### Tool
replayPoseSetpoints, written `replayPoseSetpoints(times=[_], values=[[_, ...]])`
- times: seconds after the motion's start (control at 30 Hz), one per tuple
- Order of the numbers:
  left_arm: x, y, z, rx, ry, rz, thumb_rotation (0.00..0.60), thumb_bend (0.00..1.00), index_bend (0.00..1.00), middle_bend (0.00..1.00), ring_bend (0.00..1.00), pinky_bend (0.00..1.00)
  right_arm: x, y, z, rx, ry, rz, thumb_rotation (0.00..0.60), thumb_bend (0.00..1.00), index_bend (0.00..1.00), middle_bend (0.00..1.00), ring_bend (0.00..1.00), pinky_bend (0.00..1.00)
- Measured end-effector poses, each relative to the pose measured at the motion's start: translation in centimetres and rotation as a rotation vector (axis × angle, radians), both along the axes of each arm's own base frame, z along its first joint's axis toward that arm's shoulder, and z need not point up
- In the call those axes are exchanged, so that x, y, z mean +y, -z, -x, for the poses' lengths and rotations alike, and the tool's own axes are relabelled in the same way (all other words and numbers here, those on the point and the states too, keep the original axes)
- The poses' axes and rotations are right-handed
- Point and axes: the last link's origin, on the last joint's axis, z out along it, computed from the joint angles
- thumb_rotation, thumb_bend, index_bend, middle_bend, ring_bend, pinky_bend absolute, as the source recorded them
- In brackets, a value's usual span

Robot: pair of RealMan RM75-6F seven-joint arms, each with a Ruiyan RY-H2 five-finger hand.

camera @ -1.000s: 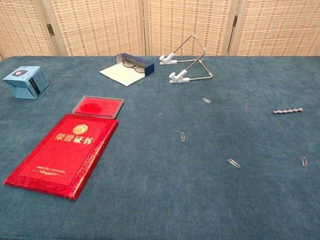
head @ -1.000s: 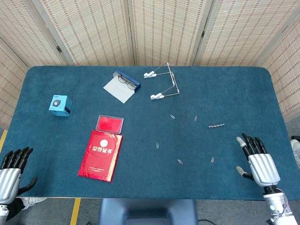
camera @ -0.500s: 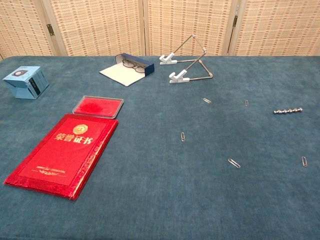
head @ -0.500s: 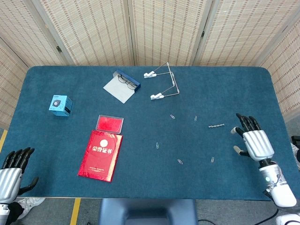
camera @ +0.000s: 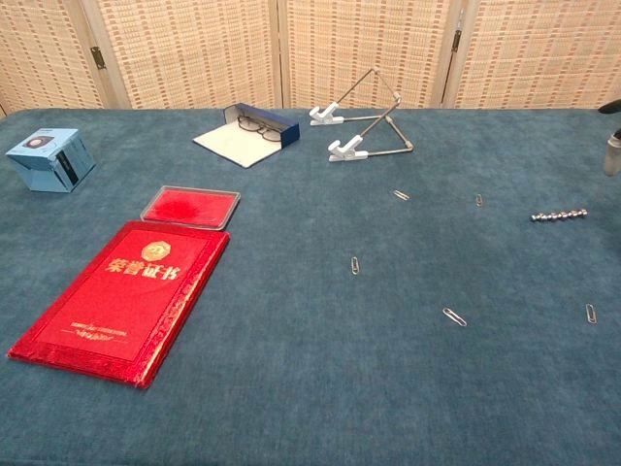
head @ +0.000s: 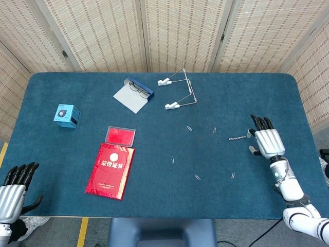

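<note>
The right hand (head: 268, 141), fingers spread and holding nothing, hovers just at 3 o'clock of the chain (head: 237, 138); the left hand (head: 11, 191) is likewise spread.

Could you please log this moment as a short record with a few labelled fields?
right hand: right hand open, fingers spread, above the table beside the bead chain, not touching it
left hand: left hand open, off the near left table edge
near right hand: paper clip, another paper clip
left side: red certificate booklet, red ink pad, blue box
far side: wire stand, glasses case
surface: blue table cloth
</note>
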Motion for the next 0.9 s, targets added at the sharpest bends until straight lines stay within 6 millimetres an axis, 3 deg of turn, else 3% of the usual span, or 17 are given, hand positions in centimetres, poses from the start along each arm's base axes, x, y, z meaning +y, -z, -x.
replayPoseSetpoints(times=[0.3,0.57,0.9], values=[[0.0,-0.1,0.1,-0.009,0.002,0.006,0.6,0.36,0.0,0.09,0.07,0.01,-2.0,1.7,-0.4,0.115,0.033,-0.033,0.6,0.32,0.44,0.0,0.0,0.0],[0.0,-0.2,0.1,-0.014,0.002,0.008,0.6,0.36,0.0,0.09,0.07,0.01,-3.1,3.9,-0.4,0.136,0.052,-0.064,0.6,0.32,0.47,0.0,0.0,0.0],[0.1,-0.3,0.3,-0.018,-0.003,0.008,0.6,0.36,0.0,0.09,0.07,0.01,-4.5,5.1,-0.7,0.141,0.055,-0.072,0.6,0.36,0.48,0.0,0.0,0.0]])
